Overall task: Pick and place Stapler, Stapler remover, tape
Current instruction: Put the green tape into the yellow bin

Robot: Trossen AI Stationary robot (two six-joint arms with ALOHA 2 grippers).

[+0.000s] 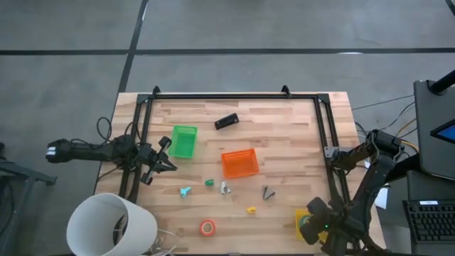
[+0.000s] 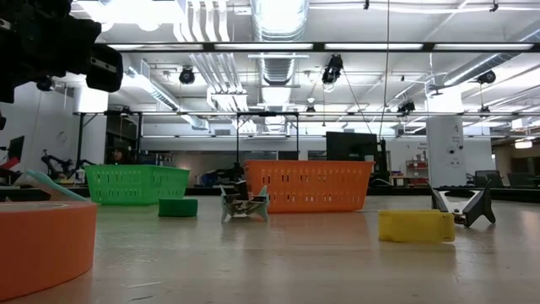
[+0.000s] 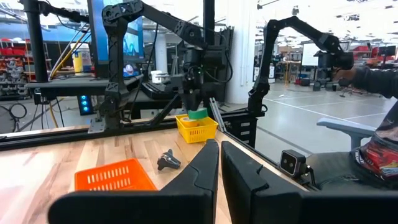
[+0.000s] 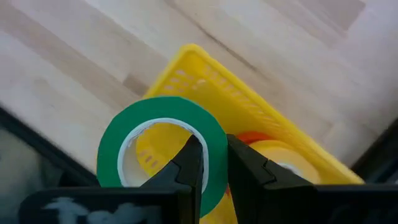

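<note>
While pinched, green tape [image 4: 163, 146] above bin [image 4: 249, 106]

Green tape roll [image 4: 163, 144], yellow slotted bin [image 4: 249, 118], orange basket [image 1: 239, 163], green basket [image 1: 184, 141], black stapler [image 1: 226, 121], pale striped wood table [image 1: 284, 128]

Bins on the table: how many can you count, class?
3: green bin towards the left hand's side, orange bin mid-table, yellow bin beneath the right hand.
</note>
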